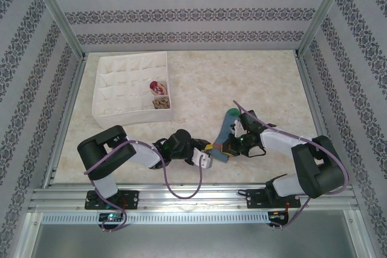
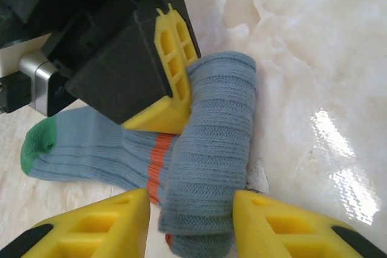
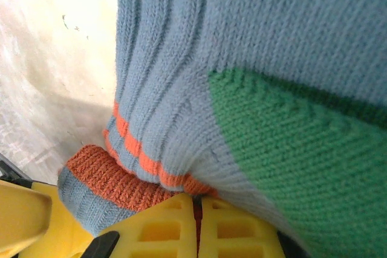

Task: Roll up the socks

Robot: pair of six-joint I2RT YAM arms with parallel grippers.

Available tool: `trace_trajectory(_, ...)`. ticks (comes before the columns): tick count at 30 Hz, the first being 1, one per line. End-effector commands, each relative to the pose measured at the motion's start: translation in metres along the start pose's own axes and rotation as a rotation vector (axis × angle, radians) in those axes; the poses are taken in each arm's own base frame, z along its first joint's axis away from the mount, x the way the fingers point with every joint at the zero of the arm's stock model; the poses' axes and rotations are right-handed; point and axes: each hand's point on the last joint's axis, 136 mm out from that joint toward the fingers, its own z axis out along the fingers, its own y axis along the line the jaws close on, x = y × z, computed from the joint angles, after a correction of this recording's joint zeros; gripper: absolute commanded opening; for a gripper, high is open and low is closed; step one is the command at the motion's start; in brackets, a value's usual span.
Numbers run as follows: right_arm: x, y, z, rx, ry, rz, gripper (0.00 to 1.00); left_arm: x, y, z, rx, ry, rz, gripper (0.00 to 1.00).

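Note:
A blue sock (image 1: pixel 227 126) with a green toe (image 2: pixel 37 141) and orange stripes lies on the table between the two arms. Its cuff end is folded over into a loose roll (image 2: pixel 211 161). My left gripper (image 2: pixel 191 212) is open and straddles that roll; one yellow finger touches it and a small gap shows at the other. My right gripper (image 3: pixel 198 203) is shut on the blue sock, pinching a thin bit of orange-striped fabric between its yellow fingers (image 2: pixel 173 58), just behind the roll. In the top view the left gripper (image 1: pixel 209 153) and right gripper (image 1: pixel 229 147) meet at the sock's near end.
A white quilted box (image 1: pixel 106 110) with small compartments stands at the back left. A rolled maroon-striped sock (image 1: pixel 158 86) and a rolled tan argyle sock (image 1: pixel 162 102) sit in its right-hand compartments. Patterned walls and metal posts enclose the marbled table (image 1: pixel 254 83).

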Motion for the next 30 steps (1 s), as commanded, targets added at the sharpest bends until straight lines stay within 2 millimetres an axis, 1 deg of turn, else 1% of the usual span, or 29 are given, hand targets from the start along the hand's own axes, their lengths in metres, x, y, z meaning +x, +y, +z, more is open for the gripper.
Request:
trace_trajectory(1, 0.021, -0.054, 0.01, 0.203, 0.058, 0.073, 0.0, 0.003, -0.008, 0.007, 0.059, 0.036, 0.033, 0.42)
trace_trajectory(4, 0.018, -0.05, 0.011, 0.19, 0.067, 0.058, 0.0, 0.01, -0.017, 0.011, 0.108, 0.066, 0.01, 0.46)
trace_trajectory(6, 0.013, -0.043, 0.012, 0.168, 0.071, 0.03, 0.0, 0.011, -0.022, 0.013, 0.153, 0.081, -0.009, 0.46)
trace_trajectory(7, 0.011, -0.041, 0.012, 0.165, 0.074, 0.018, 0.0, 0.012, -0.023, 0.014, 0.166, 0.092, -0.026, 0.43)
trace_trajectory(8, 0.007, -0.037, 0.012, 0.16, 0.077, -0.001, 0.0, 0.013, -0.022, 0.014, 0.184, 0.111, -0.049, 0.38)
trace_trajectory(12, -0.009, -0.02, 0.012, 0.116, 0.082, -0.08, 0.0, 0.01, -0.018, 0.01, 0.234, 0.163, -0.113, 0.09)
trace_trajectory(14, -0.02, -0.009, 0.01, 0.091, 0.072, -0.13, 0.0, 0.006, -0.019, 0.006, 0.269, 0.163, -0.137, 0.02)
trace_trajectory(15, -0.027, -0.005, 0.007, 0.088, 0.065, -0.154, 0.0, 0.003, -0.021, 0.003, 0.298, 0.163, -0.149, 0.0)
trace_trajectory(16, -0.032, -0.001, 0.003, 0.087, 0.053, -0.168, 0.03, 0.0, -0.022, 0.001, 0.325, 0.166, -0.169, 0.0)
trace_trajectory(18, -0.045, 0.01, -0.006, 0.058, 0.017, -0.19, 0.16, -0.006, -0.025, -0.004, 0.413, 0.174, -0.244, 0.0)
trace_trajectory(20, -0.051, 0.022, -0.014, 0.014, -0.022, -0.205, 0.27, -0.012, -0.02, -0.004, 0.472, 0.193, -0.33, 0.0)
trace_trajectory(21, -0.053, 0.026, -0.018, -0.005, -0.044, -0.209, 0.3, -0.014, -0.021, -0.006, 0.511, 0.199, -0.374, 0.0)
trace_trajectory(23, -0.052, 0.028, -0.023, -0.027, -0.08, -0.2, 0.32, -0.014, -0.018, -0.004, 0.545, 0.211, -0.448, 0.0)
trace_trajectory(25, -0.049, 0.023, -0.027, -0.034, -0.106, -0.175, 0.33, -0.015, -0.013, -0.002, 0.558, 0.207, -0.508, 0.0)
trace_trajectory(30, -0.036, 0.003, -0.037, -0.008, -0.177, -0.109, 0.36, -0.013, 0.0, 0.006, 0.616, 0.21, -0.673, 0.0)
